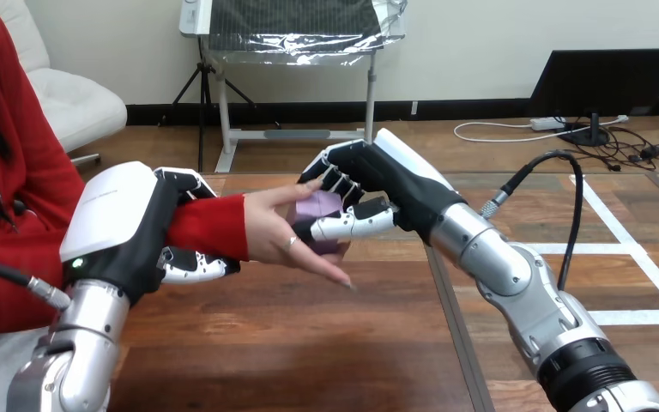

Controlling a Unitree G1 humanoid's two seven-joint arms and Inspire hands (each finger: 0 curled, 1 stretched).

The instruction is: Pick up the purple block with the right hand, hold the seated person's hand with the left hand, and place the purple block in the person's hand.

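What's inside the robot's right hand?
A small purple block, pinched between the black-and-white right hand's fingers and thumb, beside the person's open hand. Fingers cover the block's edges, so whether it touches the palm is hidden.

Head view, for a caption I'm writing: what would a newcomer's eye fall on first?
At centre, the right hand wraps its fingers round the purple block, pressing it against the person's hand. At left, the left hand grips the person's red-sleeved wrist.

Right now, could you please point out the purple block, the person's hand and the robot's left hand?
purple block (321, 205): head view, its top face.
person's hand (268, 229): head view, middle of the hand.
left hand (113, 210): head view, white shell on its back.
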